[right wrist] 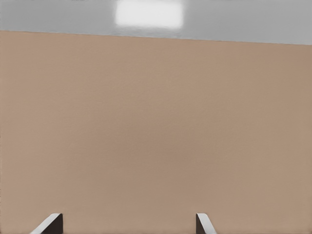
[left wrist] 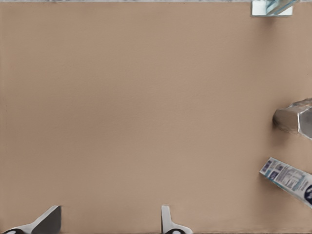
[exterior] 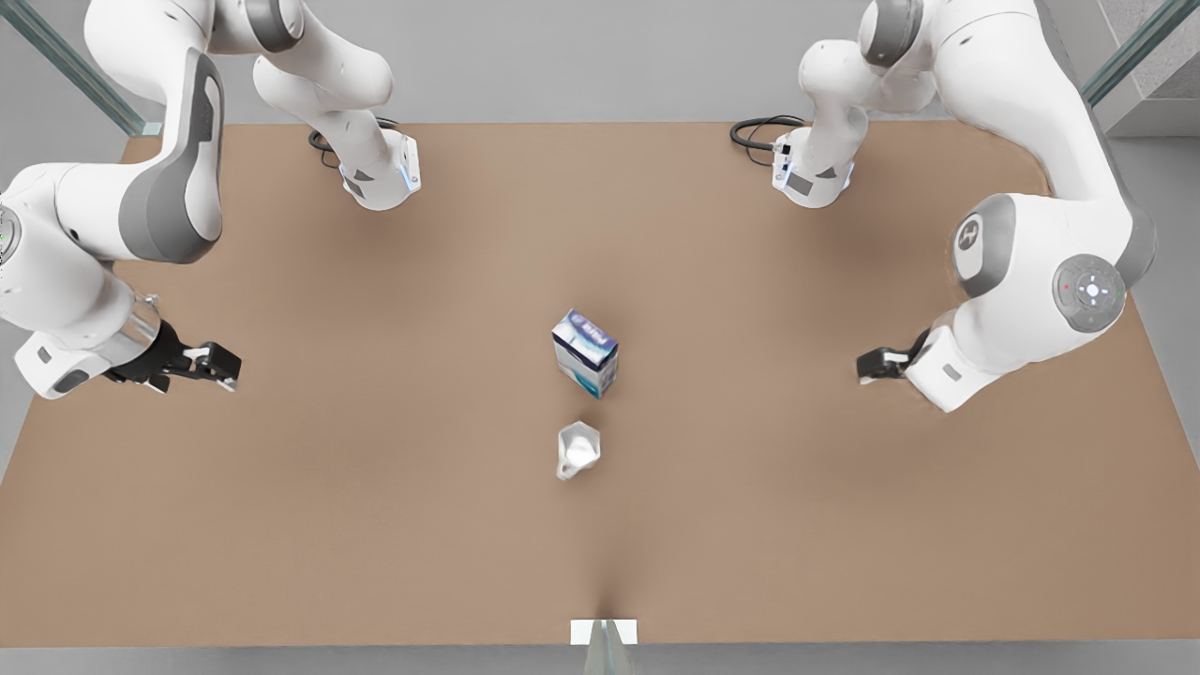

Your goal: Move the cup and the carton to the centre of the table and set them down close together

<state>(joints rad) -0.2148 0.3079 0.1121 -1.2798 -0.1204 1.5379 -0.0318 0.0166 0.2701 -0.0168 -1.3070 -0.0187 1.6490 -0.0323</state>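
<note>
Here, carton and cup sit mid-desk, near each other (not touching).
Left end effector at the front view's right and right end effector opposite, both spread wide, empty.

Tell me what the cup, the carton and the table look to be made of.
The cup: probably glazed ceramic or hard plastic; pale grey-white, faceted, with glossy highlights.
The carton: likely printed paperboard; sharp box edges, white sides with navy and teal print, purple-blue top.
The table: matte brown, uniform, no visible grain or reflections; could be laminate or board, hard to say.
</note>
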